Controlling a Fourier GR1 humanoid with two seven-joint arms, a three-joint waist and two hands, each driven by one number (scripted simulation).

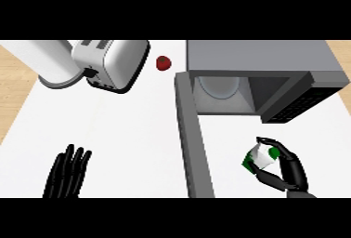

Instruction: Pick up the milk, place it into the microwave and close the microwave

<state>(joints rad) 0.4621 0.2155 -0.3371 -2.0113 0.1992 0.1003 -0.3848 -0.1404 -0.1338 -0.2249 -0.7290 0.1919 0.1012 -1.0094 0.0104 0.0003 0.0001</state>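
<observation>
The milk is a small white and green carton, held at the lower right of the head view. My right hand is curled round it, fingers and thumb on both sides, in front of the microwave's opening. The grey microwave stands at the upper right with its inside showing a round glass plate. Its door is swung wide open and runs down the middle of the view, left of the milk. My left hand rests open at the lower left, fingers straight.
A white toaster sits at the upper left, beside a white rounded object at the far left. A small red fruit lies between the toaster and the microwave. The white counter spreads between my left hand and the door.
</observation>
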